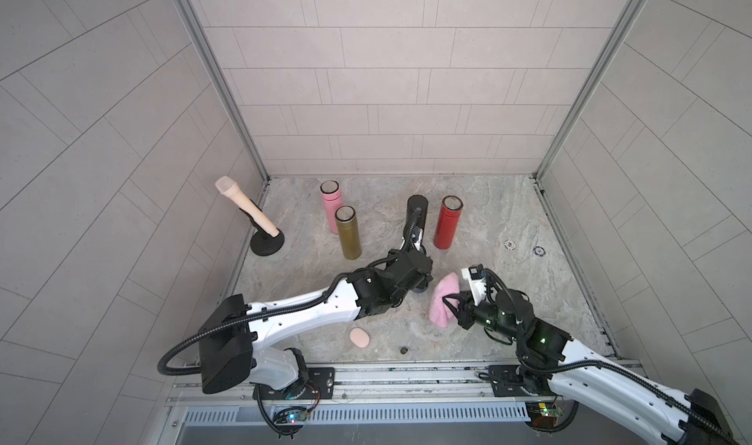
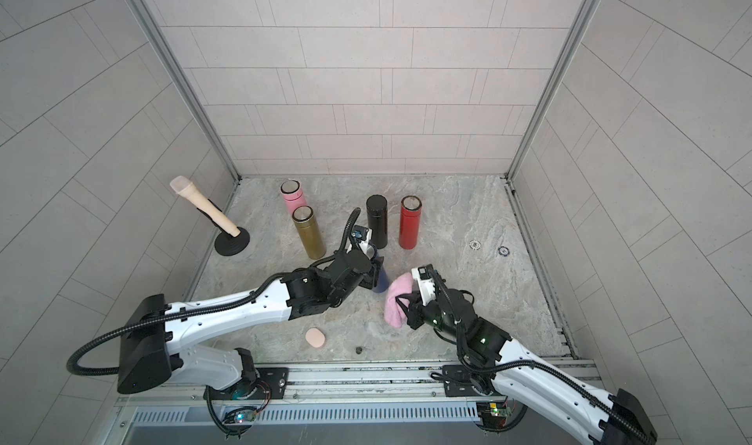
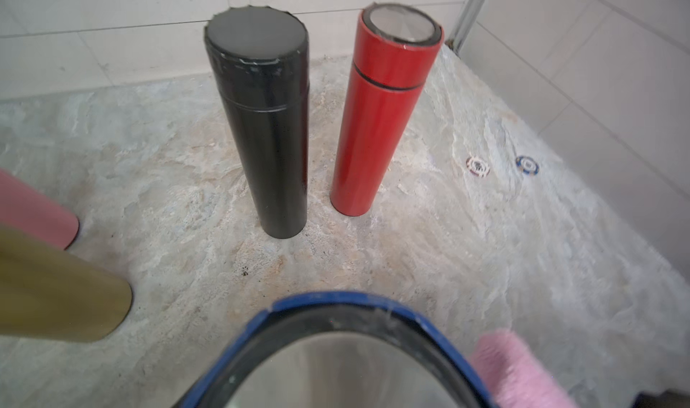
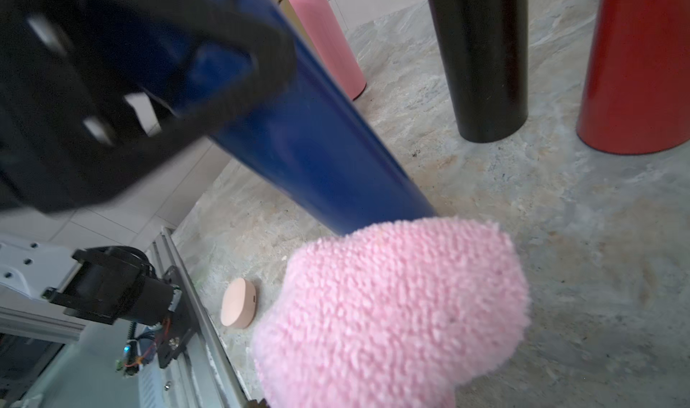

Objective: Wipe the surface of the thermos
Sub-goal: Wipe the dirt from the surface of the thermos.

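The dark blue cylindrical metal thermos (image 4: 317, 152) is clasped near its top by the left gripper (image 4: 224, 66), whose jaws are spread only to its width, at the middle of the grey marbled tabletop (image 1: 529, 227). A fluffy pink cloth (image 1: 439, 314) is pinched in the fully closed right gripper (image 1: 449, 302), just right of the thermos.

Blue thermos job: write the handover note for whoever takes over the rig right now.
Left gripper: shut on the blue thermos, held mid-table in front of the black thermos.
Right gripper: shut on the pink cloth, which sits close beside the blue thermos's lower side; contact is not clear.
Done: thermos gripped, cloth in the gripper.
Left: rub the cloth over the thermos's surface. How much is already wiped cannot be told.
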Available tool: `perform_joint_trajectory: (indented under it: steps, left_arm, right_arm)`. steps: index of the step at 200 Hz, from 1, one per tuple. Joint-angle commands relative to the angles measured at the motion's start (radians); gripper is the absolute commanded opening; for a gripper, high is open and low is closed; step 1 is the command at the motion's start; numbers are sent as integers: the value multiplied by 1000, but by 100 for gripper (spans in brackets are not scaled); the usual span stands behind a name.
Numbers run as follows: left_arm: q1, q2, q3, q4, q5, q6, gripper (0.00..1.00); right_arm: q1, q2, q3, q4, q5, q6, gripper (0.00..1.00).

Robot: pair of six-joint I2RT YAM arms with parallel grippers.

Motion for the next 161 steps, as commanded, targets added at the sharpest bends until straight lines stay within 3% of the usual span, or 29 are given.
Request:
perform_joint_trajectory:
  steps: [1,34,59,118,139,161]
  left_arm:
    - [-12,-1,98,-77,-97,-276,0]
    - [-17,76,183,-132,-27,-392,0]
    - [-31,112,207,-119,8,-408,0]
    - [-35,161,210,-85,51,-408,0]
    - [-34,154,200,-41,61,-356,0]
    - [-17,138,196,37,189,-166,0]
  right_arm:
    - [69,26,-38,174,295,-12,0]
    - [89,87,-48,234,398,17,0]
    - [108,63,-8,225,435,3,0]
    - [111,-22,133,129,314,-12,0]
    - [111,10,146,36,339,3,0]
    - [102,64,144,-136,422,47,0]
